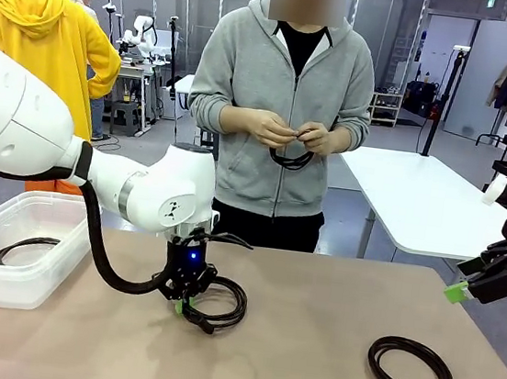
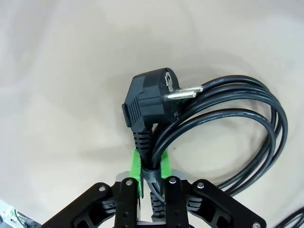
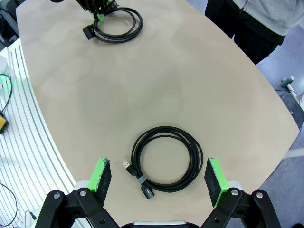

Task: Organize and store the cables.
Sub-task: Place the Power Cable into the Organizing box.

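Note:
My left gripper (image 1: 186,303) is down at the table's middle, shut on a coiled black power cable (image 1: 221,302). In the left wrist view its green pads (image 2: 137,167) pinch the cords at a small black tie, just behind the cable's plug (image 2: 147,99), and the coil (image 2: 247,118) lies on the tabletop. A second coiled cable (image 1: 409,366) with a small tie lies on the table at the right. It sits under my open right gripper (image 3: 158,176), which hovers above it (image 3: 166,128). A third coil (image 1: 24,249) rests in the bin. The person's hands hold another cable (image 1: 291,157).
A clear plastic bin (image 1: 1,283) stands at the table's left edge. The person stands at the far side, behind the middle. The right wrist view takes in my left gripper (image 3: 98,14) and its coil (image 3: 137,26) far off, with the table edge (image 3: 57,156) close by.

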Available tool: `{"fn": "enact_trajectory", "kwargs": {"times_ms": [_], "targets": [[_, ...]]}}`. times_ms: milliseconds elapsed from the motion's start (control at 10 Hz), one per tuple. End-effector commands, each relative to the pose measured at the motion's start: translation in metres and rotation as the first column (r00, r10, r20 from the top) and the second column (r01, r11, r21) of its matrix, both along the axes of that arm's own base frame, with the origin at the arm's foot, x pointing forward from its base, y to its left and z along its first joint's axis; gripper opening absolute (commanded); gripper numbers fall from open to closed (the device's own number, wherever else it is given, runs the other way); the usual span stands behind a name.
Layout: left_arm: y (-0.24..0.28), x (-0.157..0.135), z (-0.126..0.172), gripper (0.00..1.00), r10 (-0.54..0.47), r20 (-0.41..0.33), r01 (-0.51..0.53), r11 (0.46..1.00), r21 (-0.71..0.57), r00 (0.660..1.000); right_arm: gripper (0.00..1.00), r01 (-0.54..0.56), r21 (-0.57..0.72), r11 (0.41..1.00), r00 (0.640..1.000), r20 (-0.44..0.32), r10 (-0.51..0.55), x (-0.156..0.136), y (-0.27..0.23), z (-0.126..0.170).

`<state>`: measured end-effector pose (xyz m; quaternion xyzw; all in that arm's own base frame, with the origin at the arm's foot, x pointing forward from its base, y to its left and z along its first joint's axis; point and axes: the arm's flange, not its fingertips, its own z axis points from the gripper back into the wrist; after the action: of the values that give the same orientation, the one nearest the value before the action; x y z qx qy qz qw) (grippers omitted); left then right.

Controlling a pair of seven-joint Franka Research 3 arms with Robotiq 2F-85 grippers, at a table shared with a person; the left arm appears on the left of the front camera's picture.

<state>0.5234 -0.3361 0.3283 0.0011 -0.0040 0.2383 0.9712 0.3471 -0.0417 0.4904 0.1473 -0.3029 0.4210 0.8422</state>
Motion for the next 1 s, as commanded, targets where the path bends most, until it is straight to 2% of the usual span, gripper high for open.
{"fn": "enact_trajectory", "kwargs": {"times_ms": [0,100,200,300,400,500,600,700,900], "targets": [[-0.001,-0.003,0.024,0.0,-0.003,0.02,0.003,1.0,0.004,1.0,1.0,0.009,0.007,1.0,1.0,-0.003,-0.009,0.002,0.0,0.001],[0.006,-0.007,0.044,0.0,-0.089,0.055,0.091,0.995,-0.037,0.995,1.0,0.009,0.007,1.0,1.0,-0.003,-0.009,0.002,0.0,0.001],[0.02,-0.013,0.074,0.0,-0.136,0.093,0.135,0.991,0.018,0.986,1.0,0.009,0.007,1.0,1.0,-0.003,-0.009,0.002,0.0,0.001],[0.031,-0.023,0.101,0.0,-0.217,0.113,0.217,0.976,0.009,0.97,1.0,0.009,0.007,1.0,1.0,-0.003,-0.009,0.002,0.0,0.001],[0.04,-0.03,0.115,0.0,-0.303,0.109,0.307,0.952,-0.015,0.947,1.0,0.009,0.007,1.0,1.0,-0.003,-0.009,0.002,0.0,0.001],[0.044,-0.033,0.12,0.0,-0.297,0.124,0.3,0.954,-0.009,0.947,1.0,0.009,0.007,1.0,1.0,-0.003,-0.009,0.002,0.0,0.001],[0.041,-0.035,0.121,0.0,-0.364,0.154,0.371,0.928,-0.019,0.919,1.0,0.009,0.007,1.0,1.0,-0.003,-0.009,0.002,0.0,0.001],[0.03,-0.023,0.124,0.0,-0.265,0.134,0.266,0.964,0.009,0.955,1.0,0.009,0.007,1.0,1.0,-0.003,-0.009,0.002,0.0,0.001],[0.03,-0.023,0.124,0.0,-0.265,0.134,0.266,0.964,0.009,0.955,1.0,0.009,0.007,1.0,1.0,-0.003,-0.009,0.002,0.0,0.001]]}}
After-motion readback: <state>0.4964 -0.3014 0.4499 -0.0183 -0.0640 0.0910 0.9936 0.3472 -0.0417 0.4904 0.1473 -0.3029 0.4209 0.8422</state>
